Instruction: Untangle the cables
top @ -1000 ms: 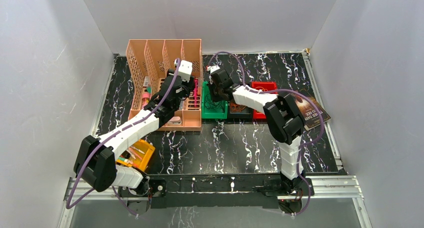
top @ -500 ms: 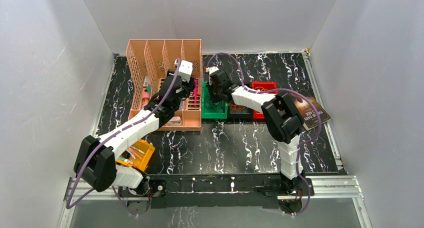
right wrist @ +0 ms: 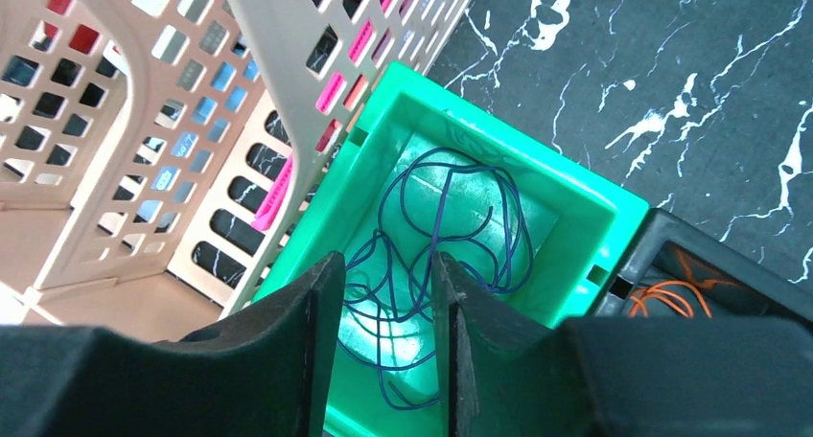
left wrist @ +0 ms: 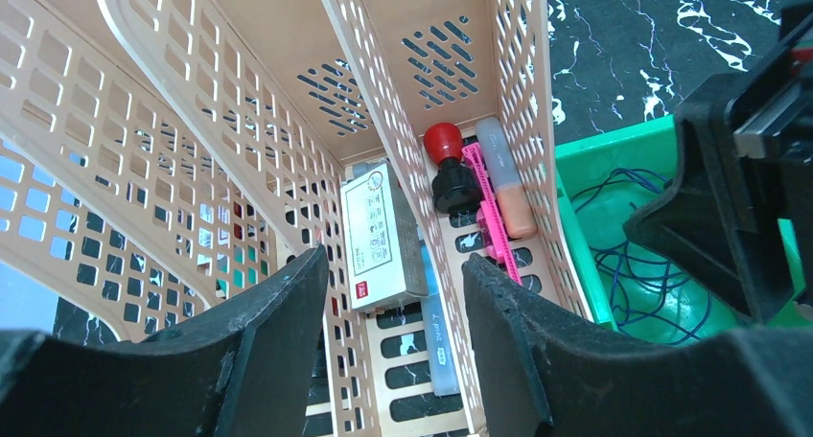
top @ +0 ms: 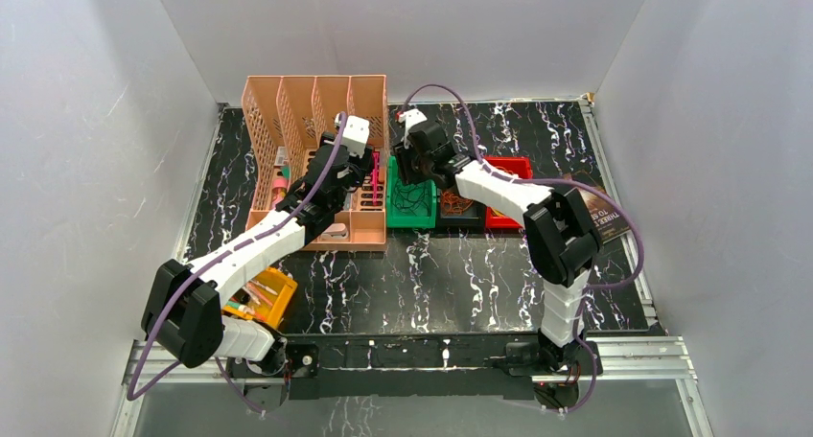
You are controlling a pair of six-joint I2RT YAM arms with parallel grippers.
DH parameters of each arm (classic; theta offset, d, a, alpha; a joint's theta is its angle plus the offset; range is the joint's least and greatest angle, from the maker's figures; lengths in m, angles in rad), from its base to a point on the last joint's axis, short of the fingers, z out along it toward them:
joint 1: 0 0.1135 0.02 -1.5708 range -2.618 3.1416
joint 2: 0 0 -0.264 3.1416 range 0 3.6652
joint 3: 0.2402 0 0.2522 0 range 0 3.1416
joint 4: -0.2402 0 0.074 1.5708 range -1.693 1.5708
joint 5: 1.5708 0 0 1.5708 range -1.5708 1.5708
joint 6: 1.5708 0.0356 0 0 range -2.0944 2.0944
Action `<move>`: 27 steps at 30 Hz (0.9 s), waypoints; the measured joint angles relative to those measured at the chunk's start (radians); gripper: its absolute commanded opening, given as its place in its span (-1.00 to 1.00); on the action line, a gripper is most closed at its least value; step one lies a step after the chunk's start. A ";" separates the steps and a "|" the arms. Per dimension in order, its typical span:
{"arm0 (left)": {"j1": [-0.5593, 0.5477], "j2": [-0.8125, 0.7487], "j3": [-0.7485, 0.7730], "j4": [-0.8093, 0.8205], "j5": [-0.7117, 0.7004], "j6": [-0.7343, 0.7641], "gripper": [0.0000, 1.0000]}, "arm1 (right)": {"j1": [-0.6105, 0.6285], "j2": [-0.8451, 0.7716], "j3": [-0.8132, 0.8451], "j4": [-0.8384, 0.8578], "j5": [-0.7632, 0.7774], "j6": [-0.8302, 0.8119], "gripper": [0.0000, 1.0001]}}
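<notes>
Dark blue cables (right wrist: 460, 217) lie in a loose tangle in the green bin (right wrist: 537, 178). My right gripper (right wrist: 383, 262) hovers over that bin, open, with nothing between its jaws. Orange cables (right wrist: 662, 298) lie in the black bin (right wrist: 690, 245) to its right. In the top view the right gripper (top: 410, 173) is over the green bin (top: 393, 212). My left gripper (top: 369, 169) is open and empty above the peach file organizer (top: 316, 102). The left wrist view shows the left gripper (left wrist: 395, 260), the blue cables (left wrist: 633, 264) and the green bin (left wrist: 585, 149). Yellow cables can be made out in the red bin.
The organizer (left wrist: 288, 63) holds a white box (left wrist: 379, 231), a red-capped bottle (left wrist: 446, 159) and pink and orange pens (left wrist: 494, 197). A red bin (top: 505, 169) stands beyond the black bin (top: 456, 207). A book (top: 604, 212) lies at the right. A yellow box (top: 267, 298) sits near left.
My right gripper has risen and drawn back a little over the green bin, and its elbow has swung to the right. The left arm has not moved.
</notes>
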 measured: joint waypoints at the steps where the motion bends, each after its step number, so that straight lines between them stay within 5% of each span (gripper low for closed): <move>1: 0.000 0.000 0.000 0.000 0.000 0.000 0.07 | 0.000 -0.008 0.000 0.000 0.000 0.000 -0.01; 17: 0.000 0.000 0.000 0.000 0.000 0.003 0.10 | 0.000 -0.229 -0.116 -0.033 0.125 -0.010 0.10; 27: 0.000 -0.052 0.000 -0.016 0.017 -0.049 0.12 | 0.000 -0.618 -0.427 0.030 0.142 -0.022 0.24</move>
